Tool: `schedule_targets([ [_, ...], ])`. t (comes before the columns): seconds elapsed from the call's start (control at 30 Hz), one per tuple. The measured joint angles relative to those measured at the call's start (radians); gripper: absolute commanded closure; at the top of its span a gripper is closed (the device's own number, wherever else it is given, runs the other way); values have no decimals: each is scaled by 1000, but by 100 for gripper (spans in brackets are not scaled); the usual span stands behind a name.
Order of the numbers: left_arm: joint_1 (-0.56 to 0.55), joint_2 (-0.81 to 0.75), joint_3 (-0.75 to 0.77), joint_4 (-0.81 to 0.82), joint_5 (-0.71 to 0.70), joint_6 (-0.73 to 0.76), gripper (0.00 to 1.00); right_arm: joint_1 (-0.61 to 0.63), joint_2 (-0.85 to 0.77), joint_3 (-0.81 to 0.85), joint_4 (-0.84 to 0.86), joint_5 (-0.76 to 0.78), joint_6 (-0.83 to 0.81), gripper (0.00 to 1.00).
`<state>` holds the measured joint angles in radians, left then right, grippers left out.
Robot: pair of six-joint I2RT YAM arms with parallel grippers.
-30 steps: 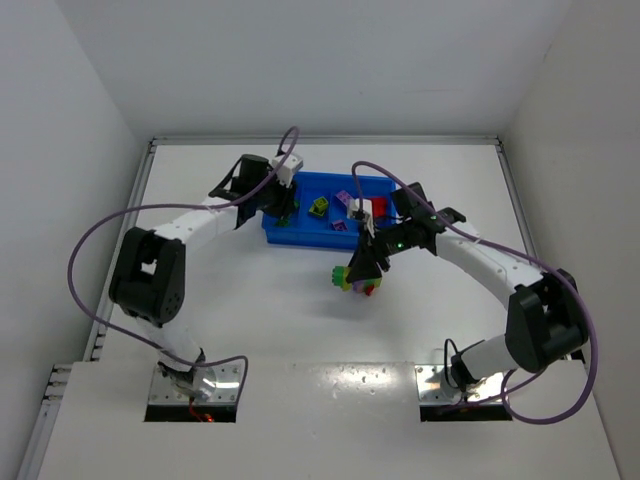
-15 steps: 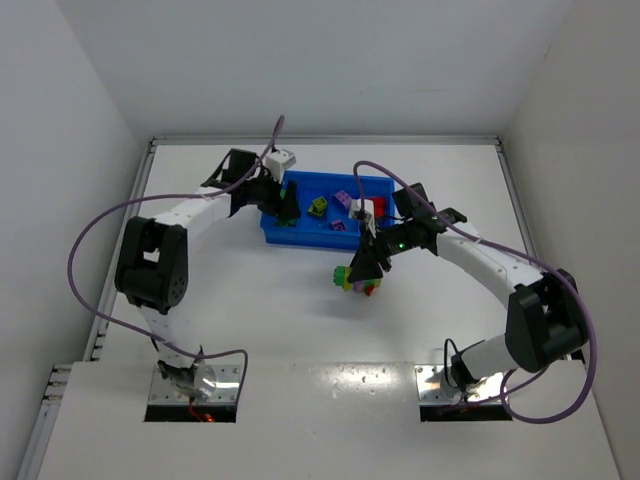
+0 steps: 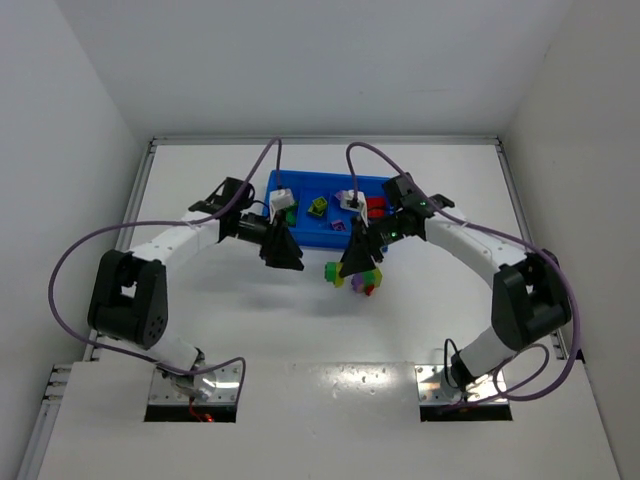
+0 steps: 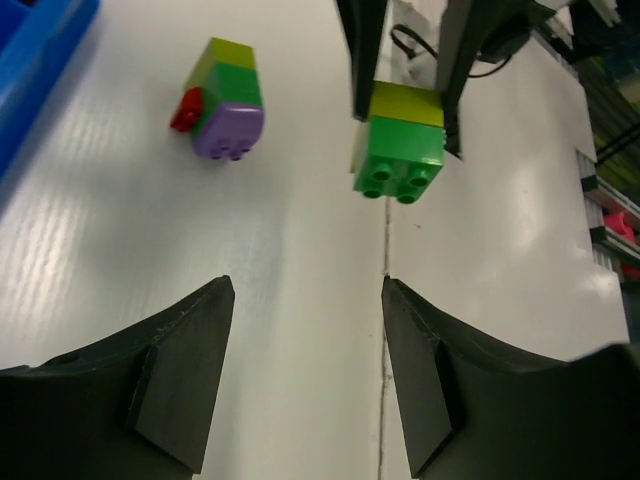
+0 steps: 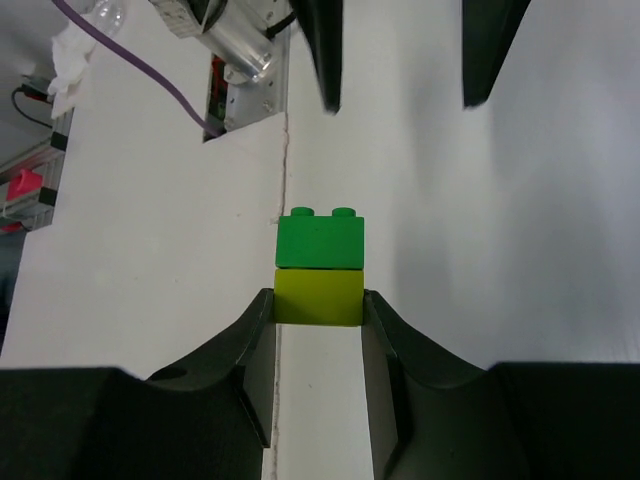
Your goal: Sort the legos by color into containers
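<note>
1. From above, the blue tray [image 3: 312, 238] lies at the far middle of the white table [image 3: 250, 320]. Both arms reach into the space just in front of it. The left gripper [image 3: 283, 256] and the right gripper [image 3: 357, 264] face each other, near but apart.
2. Only the top view shows the tray's contents. A yellow-green and green piece [image 3: 318, 206] lies in the compartment second from the left. Purple bricks [image 3: 341, 225] lie in the next one to the right. Red bricks [image 3: 377, 207] lie at the right end, partly hidden by the right arm. The left arm's wrist hides most of the leftmost compartment.
3. The right wrist view makes the grip plain. The right gripper's fingers are clamped on the yellow-green brick of a two-brick stack [image 5: 320, 268]. Its green brick points away from the gripper, studs outward. From above this stack is a small green and yellow-green spot beside the dark fingers.
4. The left wrist view shows the same stack head-on, pinched between the right gripper's two dark fingers. Whether it touches the table cannot be told.
5. In that same view the left gripper's own fingers [image 4: 185, 370] stand apart, with nothing but bare table between them.
6. A loose stack [image 4: 222, 98] of yellow-green, green and purple bricks, with a red piece at its side, lies tipped over on the table. It is near the held stack but apart from it, in front of the tray. The right wrist view does not show it.
</note>
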<state>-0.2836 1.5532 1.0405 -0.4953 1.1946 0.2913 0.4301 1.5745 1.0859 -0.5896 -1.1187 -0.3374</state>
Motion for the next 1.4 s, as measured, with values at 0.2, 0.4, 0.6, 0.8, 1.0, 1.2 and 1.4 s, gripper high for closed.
schedule_targets([
  [0.2, -57, -3, -2, -16, 40, 15, 31, 28, 58, 81, -17, -29, 1, 99],
  [0.4, -74, -9, 0, -22, 50, 18, 29, 44, 118, 103, -29, -42, 2, 99],
  [0.6, -104, -9, 35, -23, 51, 15, 29, 44, 152, 133, -45, -44, 3, 99],
  [0.8, -149, -9, 46, -23, 48, 14, 34, 44, 165, 153, -48, -51, 5, 99],
  [1.0, -156, -8, 47, -19, 7, 16, 67, 46, 175, 163, -70, -77, 16, 99],
  [1.2, -156, -8, 47, -23, -5, 10, 100, 48, 176, 164, -70, -69, 16, 99],
  [1.4, -141, -14, 47, -26, -16, 20, 100, 37, 159, 145, -52, -62, 15, 99],
])
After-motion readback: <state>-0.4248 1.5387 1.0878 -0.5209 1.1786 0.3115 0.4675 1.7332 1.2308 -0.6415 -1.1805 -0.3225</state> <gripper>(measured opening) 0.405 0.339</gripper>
